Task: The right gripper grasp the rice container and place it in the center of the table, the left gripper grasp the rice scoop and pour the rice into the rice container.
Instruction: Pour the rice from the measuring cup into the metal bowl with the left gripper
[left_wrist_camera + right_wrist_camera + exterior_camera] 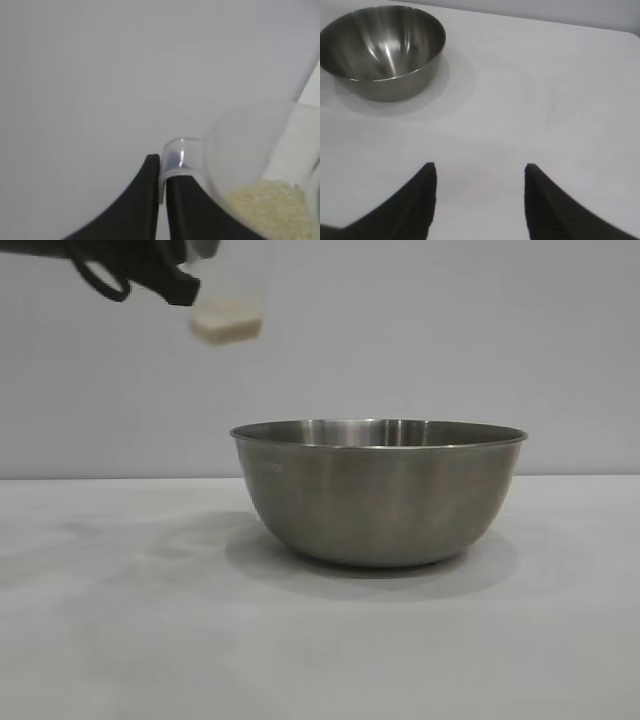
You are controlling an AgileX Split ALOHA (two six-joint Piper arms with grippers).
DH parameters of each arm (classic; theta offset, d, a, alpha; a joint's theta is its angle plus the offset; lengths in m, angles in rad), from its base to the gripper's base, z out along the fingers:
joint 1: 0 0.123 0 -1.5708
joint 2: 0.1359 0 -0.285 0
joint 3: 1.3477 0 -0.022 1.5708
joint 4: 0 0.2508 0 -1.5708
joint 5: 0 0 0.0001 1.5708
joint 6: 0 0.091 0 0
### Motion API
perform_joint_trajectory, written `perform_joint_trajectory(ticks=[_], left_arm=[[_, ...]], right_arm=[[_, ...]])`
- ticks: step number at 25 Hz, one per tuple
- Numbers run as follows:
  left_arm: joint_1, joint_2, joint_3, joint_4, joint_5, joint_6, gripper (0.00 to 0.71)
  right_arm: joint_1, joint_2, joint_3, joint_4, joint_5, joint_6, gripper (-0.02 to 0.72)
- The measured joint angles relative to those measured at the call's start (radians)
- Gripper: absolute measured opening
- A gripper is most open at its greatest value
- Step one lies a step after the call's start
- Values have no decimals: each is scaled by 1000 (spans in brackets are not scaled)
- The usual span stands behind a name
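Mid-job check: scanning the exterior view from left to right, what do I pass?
left gripper at the top left → rice scoop holding rice → rice container on the table.

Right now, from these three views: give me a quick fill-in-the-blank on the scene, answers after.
1. The left claw is shut on the handle of the rice scoop, which holds off-white ____.
2. In the exterior view the rice scoop hangs in the air, higher than the rim of the ____.
3. The right claw stands ____ over the bare table, holding nothing.
4. The inside of the rice container is ____.

Missing words: rice; rice container; open; empty
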Motion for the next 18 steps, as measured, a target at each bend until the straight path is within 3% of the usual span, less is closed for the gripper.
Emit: perform_joint_trajectory(ticks=[4, 9, 18], left_arm=[[-73, 2, -64, 44, 146, 203, 0], [-132, 34, -86, 67, 215, 492, 0], [-157, 68, -91, 171, 308, 751, 0]], right_arm=[[0, 0, 0, 0, 0, 0, 330], [0, 0, 0, 0, 0, 0, 330], [0, 0, 0, 0, 0, 0, 330]])
